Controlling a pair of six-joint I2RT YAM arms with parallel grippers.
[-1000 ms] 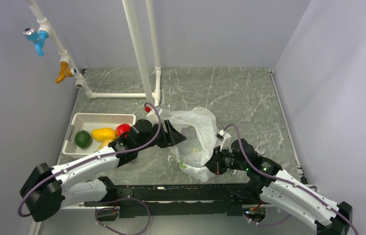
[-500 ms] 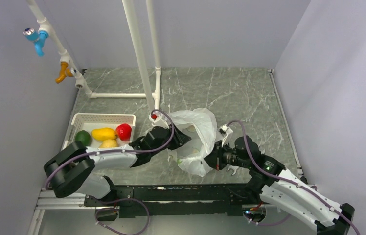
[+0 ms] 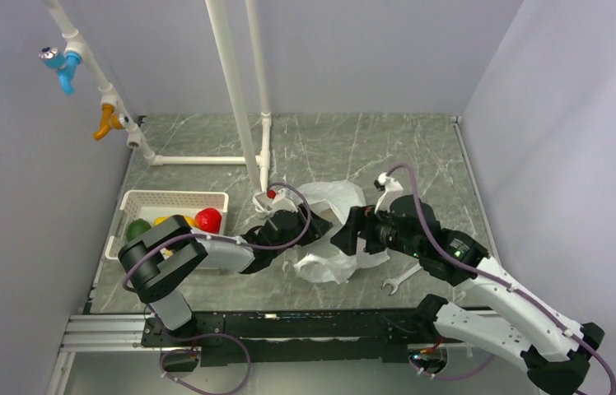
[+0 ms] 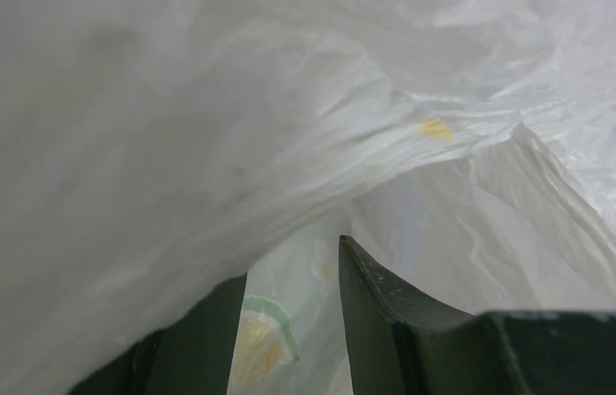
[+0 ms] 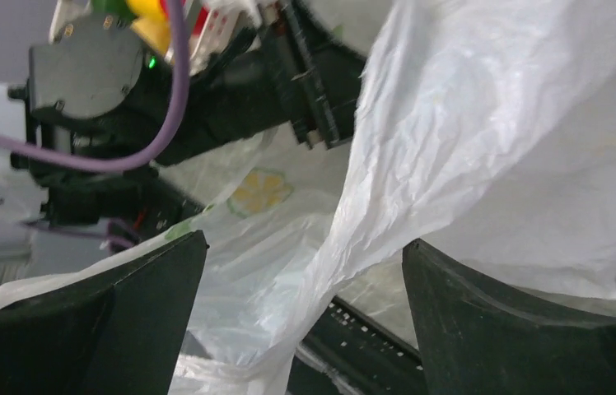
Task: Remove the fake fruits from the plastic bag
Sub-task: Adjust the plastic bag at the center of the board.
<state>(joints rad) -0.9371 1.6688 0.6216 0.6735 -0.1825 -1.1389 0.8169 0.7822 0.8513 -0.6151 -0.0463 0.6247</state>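
The plastic bag (image 3: 331, 247) lies crumpled at the table's middle, white with small yellow-green prints. My left gripper (image 3: 321, 233) is pushed into it from the left. In the left wrist view the left gripper (image 4: 291, 263) stands open, with only bag film (image 4: 420, 206) and a printed motif beyond its fingers. My right gripper (image 3: 344, 239) is at the bag's right side. Its jaws (image 5: 305, 240) are wide open, and a loose fold of the bag (image 5: 387, 164) hangs between them unpinched. A green fruit (image 3: 135, 229), a yellow fruit (image 3: 165, 220) and a red fruit (image 3: 208, 219) lie in the tray. No fruit shows inside the bag.
The white latticed tray (image 3: 175, 197) stands at the left. White pipes (image 3: 237, 99) rise behind the bag, with blue (image 3: 62, 62) and orange (image 3: 107, 122) taps on the left wall. A wrench (image 3: 399, 281) lies on the table near the right arm.
My right gripper opened, released the bag and moved up and away from the near edge. The bag slumped flatter. My left arm pushed further right into the bag.
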